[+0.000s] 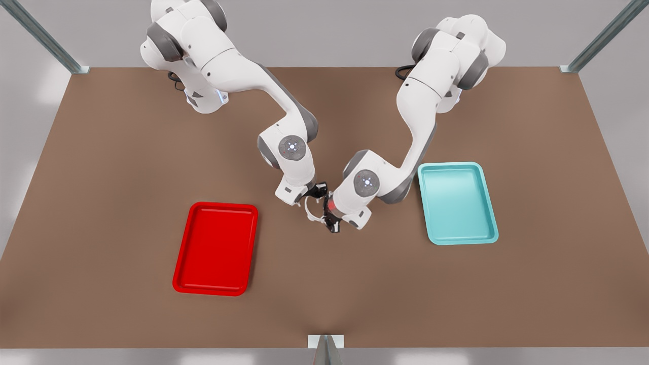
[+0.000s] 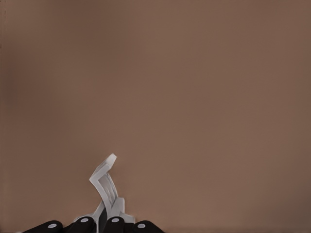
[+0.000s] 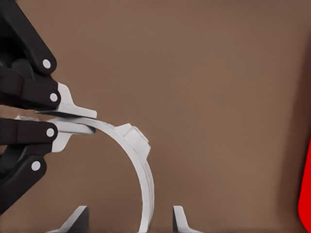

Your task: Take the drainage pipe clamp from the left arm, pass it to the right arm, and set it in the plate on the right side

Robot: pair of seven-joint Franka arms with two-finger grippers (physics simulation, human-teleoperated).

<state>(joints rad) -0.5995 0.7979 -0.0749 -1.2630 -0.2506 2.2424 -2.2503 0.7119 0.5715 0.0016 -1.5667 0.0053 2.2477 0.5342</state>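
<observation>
Clamp (image 3: 141,160) is held over the brown table (image 3: 218,73), one end pinched tight between the left gripper's (image 3: 73,119) fingers. Its other end sits in the gap between the right gripper's (image 3: 130,221) spread fingers (image 3: 80,218) (touching neither one), with the red tray (image 3: 306,194) off beyond them.

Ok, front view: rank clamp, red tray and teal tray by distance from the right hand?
1. drainage pipe clamp: between the open fingers of the right hand, held by the left hand.
2. red tray: on the front view's left, nearer the camera.
3. teal tray: on the front view's right, beyond the left arm.
</observation>
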